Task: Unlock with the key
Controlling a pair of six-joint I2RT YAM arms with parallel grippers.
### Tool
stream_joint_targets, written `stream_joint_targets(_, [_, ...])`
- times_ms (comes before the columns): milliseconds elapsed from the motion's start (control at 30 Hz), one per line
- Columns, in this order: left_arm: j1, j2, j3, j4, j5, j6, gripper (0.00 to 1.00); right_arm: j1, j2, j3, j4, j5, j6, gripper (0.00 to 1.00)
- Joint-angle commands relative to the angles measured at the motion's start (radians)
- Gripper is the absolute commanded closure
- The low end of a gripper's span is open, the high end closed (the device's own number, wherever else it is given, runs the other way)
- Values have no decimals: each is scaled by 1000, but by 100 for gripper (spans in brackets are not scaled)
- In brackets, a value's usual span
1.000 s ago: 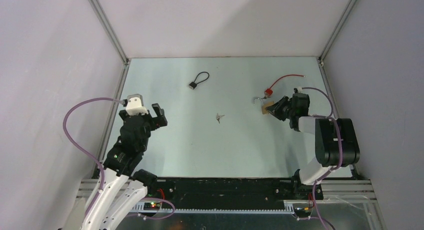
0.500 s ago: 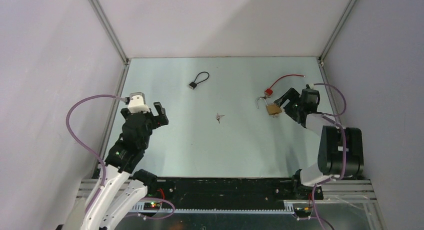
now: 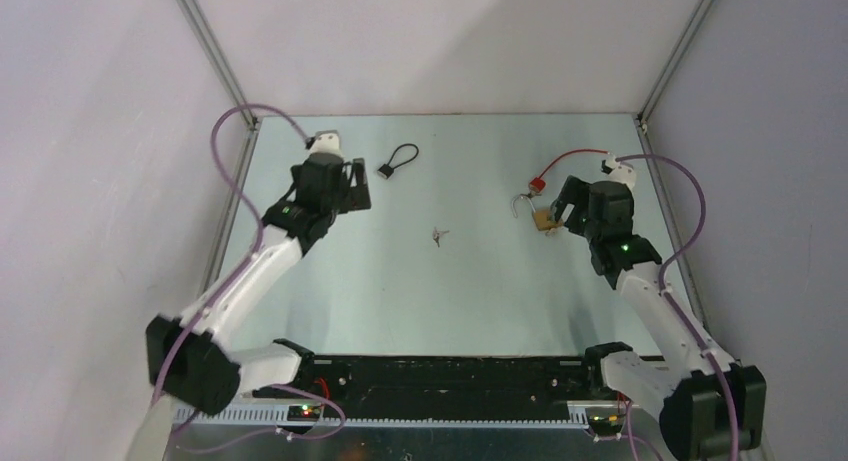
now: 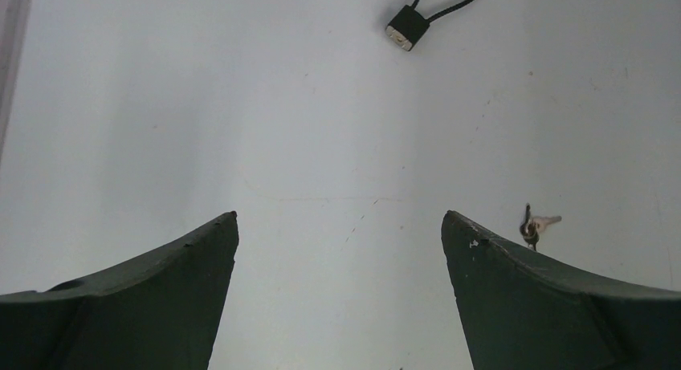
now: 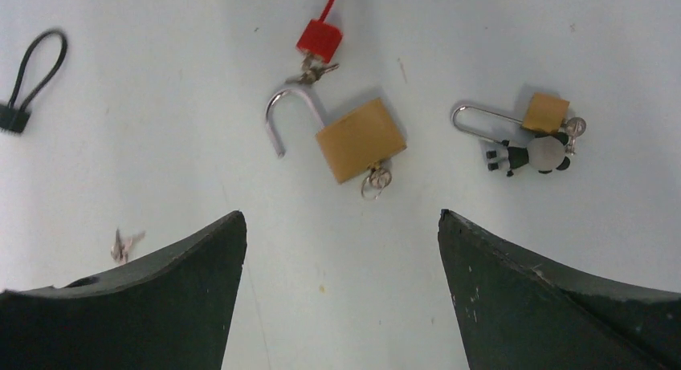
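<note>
A brass padlock [image 5: 360,139] lies flat on the table with its steel shackle swung open and a key [image 5: 375,180] on a ring in its bottom end. My right gripper [image 5: 340,217] hangs open just short of it and holds nothing. From above, the padlock [image 3: 541,219] sits just left of the right gripper [image 3: 566,209]. My left gripper [image 4: 340,216] is open and empty over the bare table. From above, the left gripper [image 3: 356,184] is near the black cable lock [image 3: 386,169].
A red cable lock [image 5: 320,39] lies just beyond the brass padlock. A small brass padlock [image 5: 544,113] with a long shackle and a panda charm lies to its right. Loose keys [image 3: 439,234] lie mid-table. Enclosure walls stand on three sides.
My right gripper has opened, let go at the brass padlock and drawn back from it. My left arm has swung forward and up the table toward the black cable lock.
</note>
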Motion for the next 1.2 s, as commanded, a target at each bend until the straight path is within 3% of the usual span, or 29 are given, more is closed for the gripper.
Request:
stream_joint_targets(0, [6, 210, 163, -5, 66, 10, 0, 99, -112, 18, -105, 65, -66, 9])
stream_joint_targets(233, [16, 597, 478, -48, 129, 111, 3, 186, -281, -42, -123, -22, -33, 10])
stream_joint_targets(500, [60, 931, 754, -57, 218, 157, 18, 215, -371, -56, -179, -80, -43, 10])
stream_joint_targets(967, [132, 1260, 1143, -166, 352, 143, 28, 216, -520, -92, -223, -100, -10, 10])
stream_joint_targets(1167, [140, 1282, 1148, -197, 437, 94, 33, 211, -533, -93, -230, -85, 10, 9])
